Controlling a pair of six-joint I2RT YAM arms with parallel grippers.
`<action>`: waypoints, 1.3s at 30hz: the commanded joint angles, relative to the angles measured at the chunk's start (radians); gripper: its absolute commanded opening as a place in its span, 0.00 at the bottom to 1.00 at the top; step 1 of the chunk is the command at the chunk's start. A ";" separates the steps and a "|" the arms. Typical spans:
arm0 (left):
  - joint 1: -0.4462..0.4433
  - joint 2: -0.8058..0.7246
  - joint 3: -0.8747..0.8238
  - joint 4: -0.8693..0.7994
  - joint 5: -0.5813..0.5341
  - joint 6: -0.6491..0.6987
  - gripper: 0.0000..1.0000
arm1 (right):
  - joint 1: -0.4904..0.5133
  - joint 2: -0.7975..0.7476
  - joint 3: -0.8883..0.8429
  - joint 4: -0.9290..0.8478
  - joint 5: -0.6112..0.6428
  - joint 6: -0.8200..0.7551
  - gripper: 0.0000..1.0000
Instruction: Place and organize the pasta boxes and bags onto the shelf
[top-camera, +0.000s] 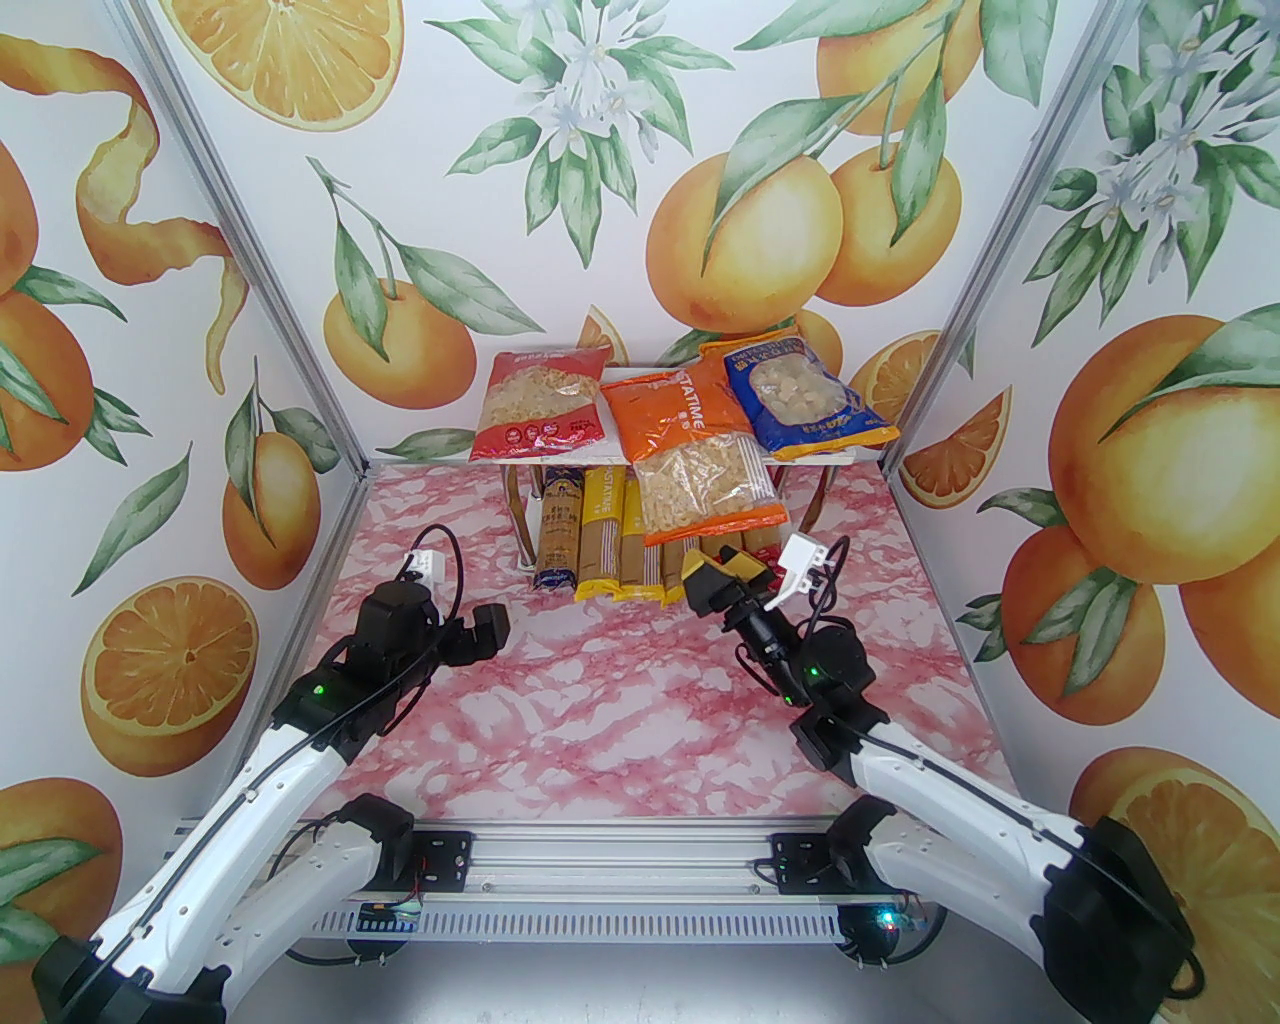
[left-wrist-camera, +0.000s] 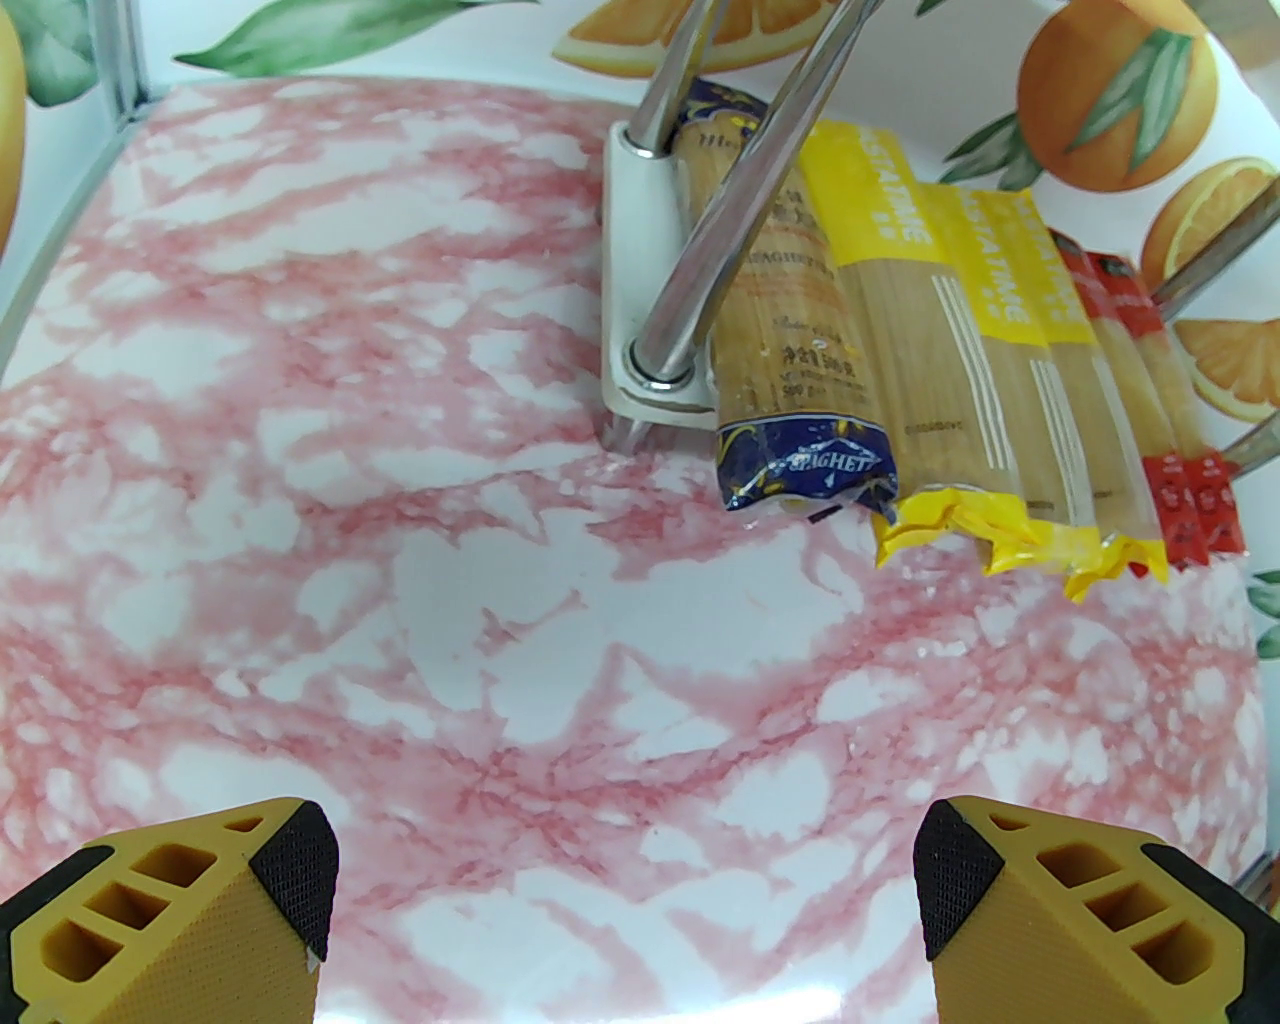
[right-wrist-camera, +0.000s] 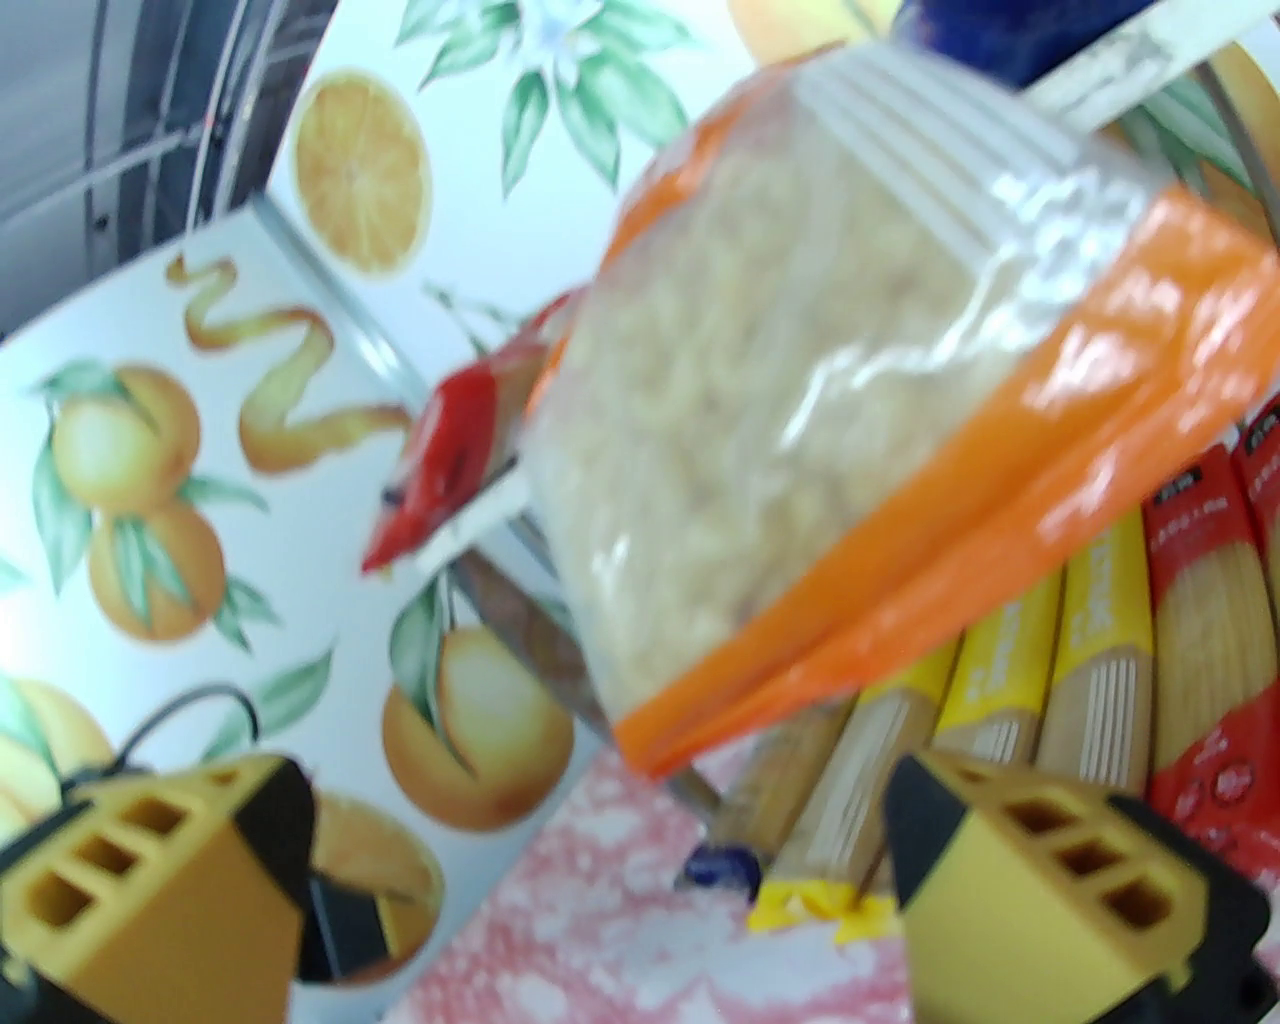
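The shelf (top-camera: 815, 458) stands at the middle of the table's (top-camera: 600, 700) far edge. On its upper board three bags sit in a row. The left bag (top-camera: 545, 402) is at the left end, the middle bag (top-camera: 690, 455) just beside it hangs over the front edge, and the right bag (top-camera: 805, 398) at the right end touches the middle one. On the lower board the spaghetti packs (top-camera: 600, 540) lie side by side, lengthwise toward me, with their near ends past the board's front edge. My left pincer (left-wrist-camera: 620, 880) hangs over the table's left half, and my right pincer (top-camera: 725, 578) is just before the rightmost packs' near ends.
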 joint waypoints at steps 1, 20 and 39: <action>0.006 -0.006 0.032 0.021 0.001 0.015 1.00 | -0.005 0.032 0.071 -0.025 0.065 0.072 1.00; 0.008 0.012 0.054 0.028 0.056 0.024 1.00 | -0.023 -0.062 0.161 -0.449 0.087 0.240 1.00; 0.009 0.006 0.054 0.019 0.038 0.029 1.00 | -0.053 0.301 0.250 -0.034 0.071 0.373 1.00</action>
